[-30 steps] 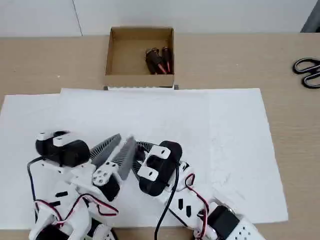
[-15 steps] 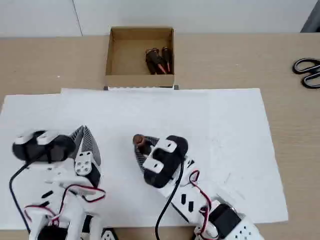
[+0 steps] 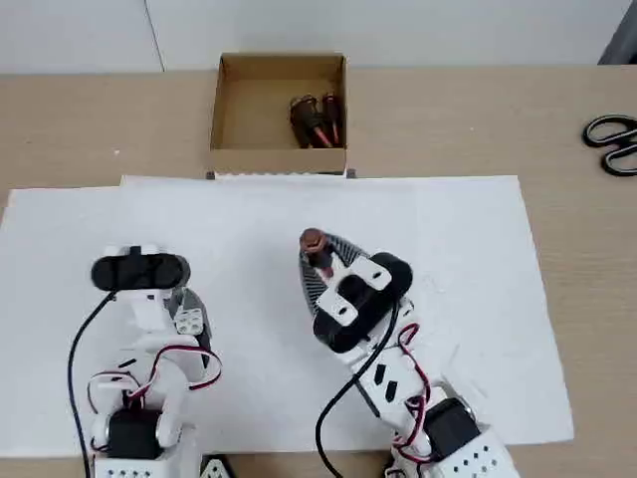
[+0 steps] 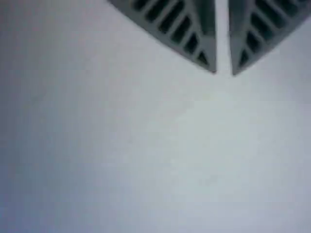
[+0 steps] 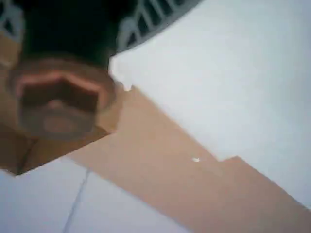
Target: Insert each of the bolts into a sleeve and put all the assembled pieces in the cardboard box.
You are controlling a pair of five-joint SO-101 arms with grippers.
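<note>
Now right fingers (image 3: 343, 252) clamped around bolt (image 3: 315, 243), head protruding, left fingers (image 4: 187, 26) closed, empty.

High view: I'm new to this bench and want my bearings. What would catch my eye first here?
The right claw, over the middle of the white paper, is shut on a bolt-and-sleeve piece, copper head showing. Beyond the paper's far edge sits the cardboard box, with finished pieces lying in its right part. Scissors lie far right on the table.
</note>
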